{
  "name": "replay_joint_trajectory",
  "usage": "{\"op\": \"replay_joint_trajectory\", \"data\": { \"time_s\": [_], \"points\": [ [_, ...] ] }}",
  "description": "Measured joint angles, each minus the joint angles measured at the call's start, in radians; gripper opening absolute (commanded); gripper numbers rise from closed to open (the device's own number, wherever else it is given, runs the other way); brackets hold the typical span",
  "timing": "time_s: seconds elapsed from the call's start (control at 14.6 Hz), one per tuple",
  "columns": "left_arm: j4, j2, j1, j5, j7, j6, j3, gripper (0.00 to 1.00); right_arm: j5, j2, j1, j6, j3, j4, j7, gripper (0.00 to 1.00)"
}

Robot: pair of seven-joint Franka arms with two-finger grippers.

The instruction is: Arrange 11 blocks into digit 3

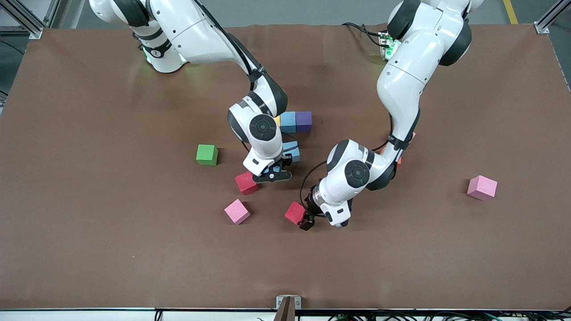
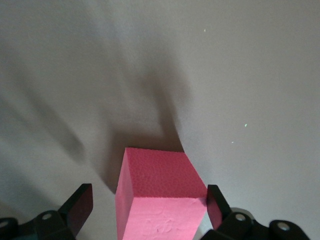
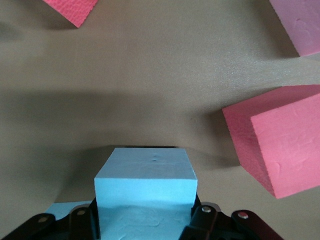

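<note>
Blocks look light, foam-like, firm, a bit grippy; pinch flat sides. Right pincer [image 1: 273, 171] grasps blue block [image 3: 145, 187] above worktop [image 1: 89, 245], near row start [image 1: 295, 121]. Left pincer [image 1: 308, 221] released around red block [image 1: 295, 212], on worktop.

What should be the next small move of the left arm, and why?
Probably close the left pincer on the red cube. Its fingers stand open on either side of the cube, one with a gap, and the cube rests on the table.
</note>
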Motion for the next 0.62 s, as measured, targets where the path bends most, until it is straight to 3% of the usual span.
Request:
{"op": "replay_joint_trajectory", "data": {
  "time_s": [0.41,0.48,0.55,0.62],
  "points": [
    [0.011,0.003,-0.002,0.0,0.0,0.009,-0.001,1.0,0.0,0.004,0.006,0.0,0.0,0.0,0.0,0.01],
    [0.014,0.003,-0.002,0.0,0.0,0.009,-0.001,1.0,0.0,0.005,0.007,0.0,0.0,0.0,0.0,0.05],
    [0.02,0.003,-0.002,0.0,0.0,0.009,-0.001,1.0,0.0,0.006,0.008,0.0,0.0,0.0,0.0,0.43],
    [0.025,0.003,-0.002,0.0,0.0,0.009,-0.001,1.0,0.0,0.007,0.008,0.0,0.0,0.0,0.0,0.98]
  ]
}}
